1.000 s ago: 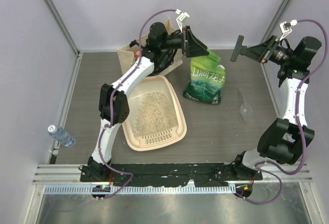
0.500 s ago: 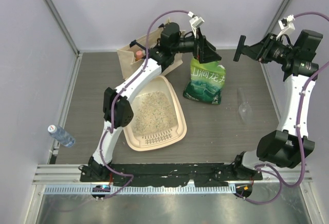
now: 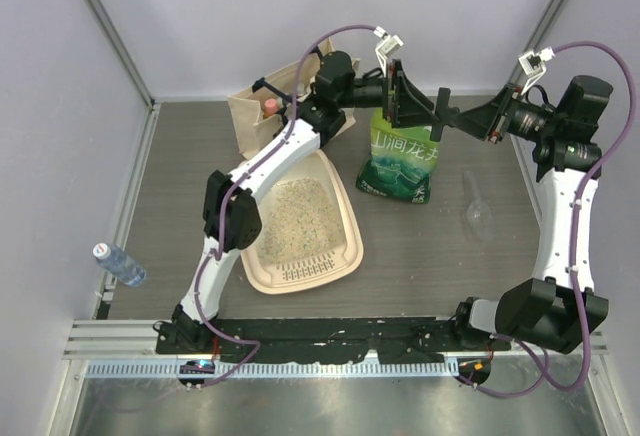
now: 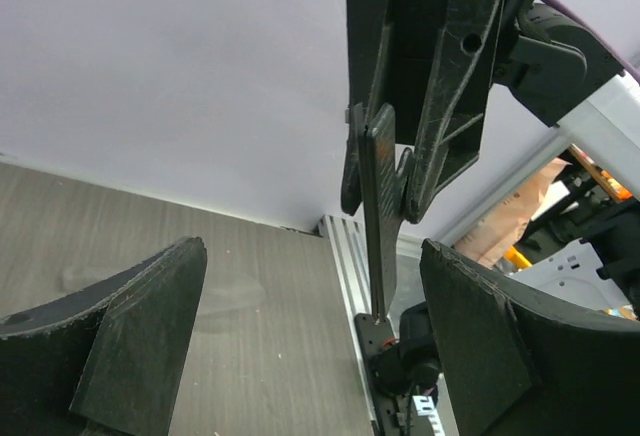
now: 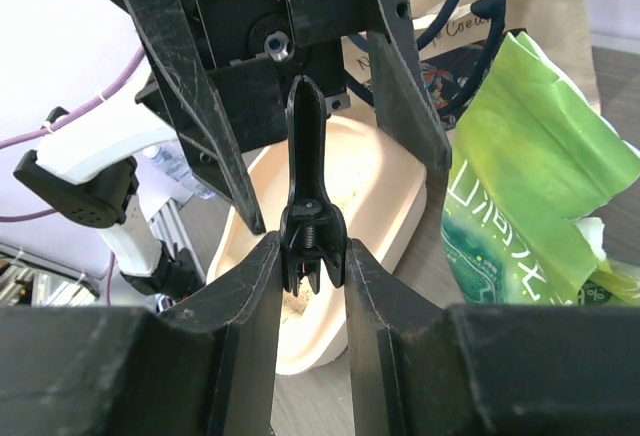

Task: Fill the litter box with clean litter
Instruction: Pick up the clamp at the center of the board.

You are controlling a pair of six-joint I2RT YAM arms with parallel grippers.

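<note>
Black slim tool [image 5: 305, 171], pinched in the right gripper's [image 5: 308, 256] fingers, sits crosswise in front of the left gripper's [image 4: 312, 256] spread fingers. Litter box [image 3: 300, 272] lies below, on the left arm's side.

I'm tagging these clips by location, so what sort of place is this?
Probably a robot test cell, not a home: plain grey panel walls on aluminium posts box in a grey wood-grain table, and two white-and-black arms are bolted to a black base plate at its edge.
</note>
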